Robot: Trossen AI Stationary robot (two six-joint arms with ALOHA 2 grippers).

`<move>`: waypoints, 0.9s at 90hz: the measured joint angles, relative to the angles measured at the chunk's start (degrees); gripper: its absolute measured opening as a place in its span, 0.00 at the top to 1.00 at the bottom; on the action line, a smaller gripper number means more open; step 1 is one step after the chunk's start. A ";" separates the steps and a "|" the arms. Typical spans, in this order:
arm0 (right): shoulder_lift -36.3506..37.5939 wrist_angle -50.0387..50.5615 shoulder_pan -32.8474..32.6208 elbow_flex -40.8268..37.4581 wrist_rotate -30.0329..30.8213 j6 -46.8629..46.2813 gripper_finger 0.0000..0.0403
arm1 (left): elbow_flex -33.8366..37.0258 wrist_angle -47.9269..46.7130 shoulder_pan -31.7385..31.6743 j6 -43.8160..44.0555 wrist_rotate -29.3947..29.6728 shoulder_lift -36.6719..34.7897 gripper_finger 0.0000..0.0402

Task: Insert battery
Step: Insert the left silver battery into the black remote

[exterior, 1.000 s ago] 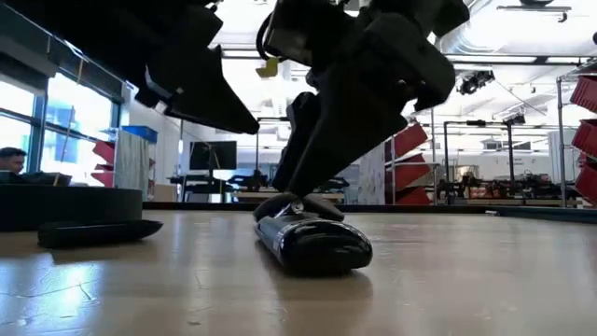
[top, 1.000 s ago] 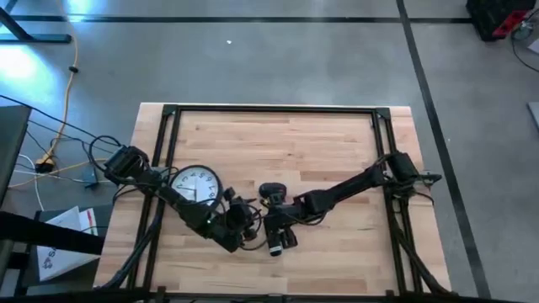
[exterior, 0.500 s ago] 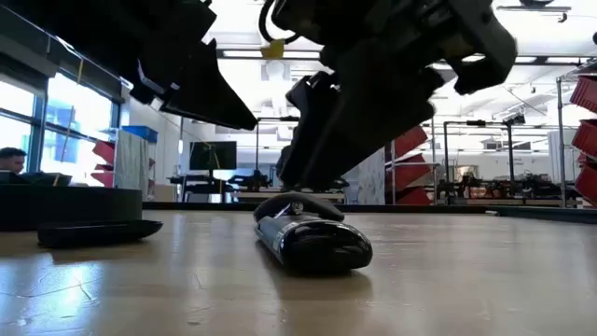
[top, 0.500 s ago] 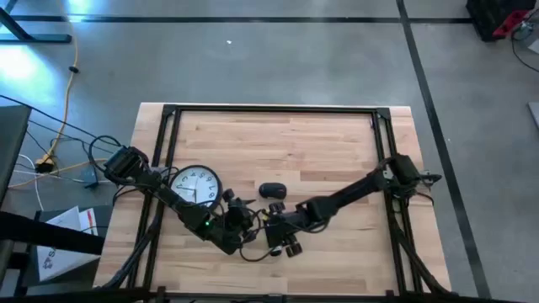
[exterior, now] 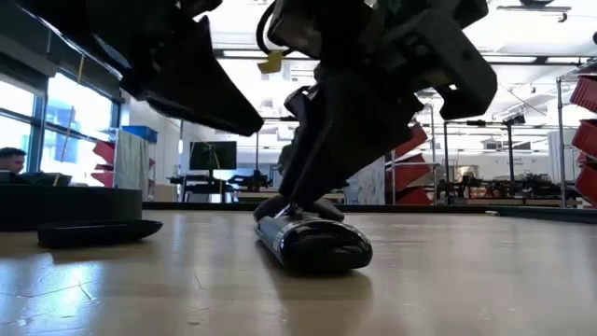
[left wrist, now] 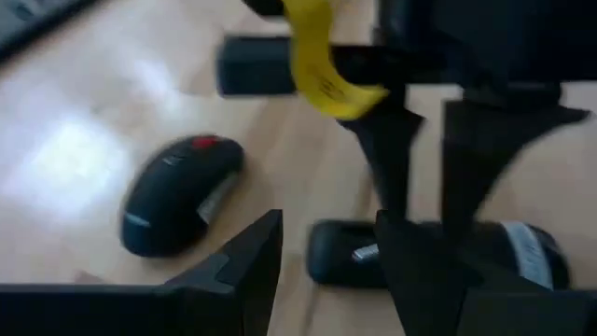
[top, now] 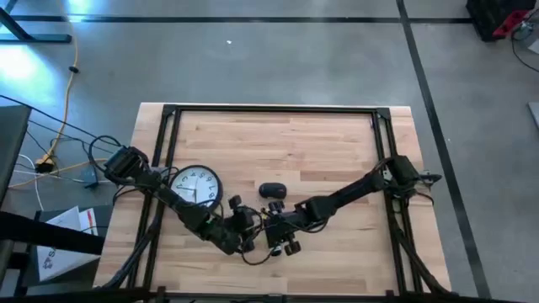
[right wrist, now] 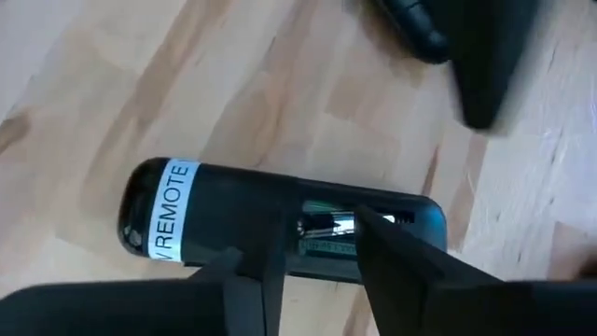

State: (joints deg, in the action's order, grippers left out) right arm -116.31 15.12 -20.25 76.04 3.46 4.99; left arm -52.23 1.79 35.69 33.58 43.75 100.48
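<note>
While poised over open bay of remote (right wrist: 280,229), right jaws (right wrist: 312,247) apart; left jaws (left wrist: 326,247) apart beside remote. Risk: battery (right wrist: 322,224) seating crooked, remote skidding toward mouse (left wrist: 177,194).

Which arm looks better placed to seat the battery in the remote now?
Right, probably. The right gripper sits directly over the remote's open battery bay, fingers straddling it. The left gripper hovers beside it.

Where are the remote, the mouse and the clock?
remote (right wrist: 187,229): right wrist view, dark body beside its white label.
mouse (left wrist: 177,196): left wrist view, top shell.
clock (top: 195,186): high view, white face.
</note>
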 joint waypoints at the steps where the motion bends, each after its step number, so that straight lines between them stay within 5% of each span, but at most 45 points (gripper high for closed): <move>1: 0.00 0.06 0.00 0.00 0.00 0.00 0.76 | 0.00 -0.10 0.38 0.42 0.01 0.01 0.61; 24: -0.02 0.74 0.00 -0.01 0.00 0.00 0.76 | -0.04 1.06 7.24 9.49 3.38 2.15 0.61; 44: -0.02 0.40 0.42 -0.01 -0.06 -1.05 0.76 | 0.00 10.12 4.84 8.26 2.90 11.27 0.61; 81: -0.04 -0.01 0.39 -0.03 -0.52 -0.48 0.76 | 0.00 11.92 2.01 7.95 1.81 13.71 0.61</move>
State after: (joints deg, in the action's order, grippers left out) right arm -116.36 15.11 -19.86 76.01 2.94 4.52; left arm -52.23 13.71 37.71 41.53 45.57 114.19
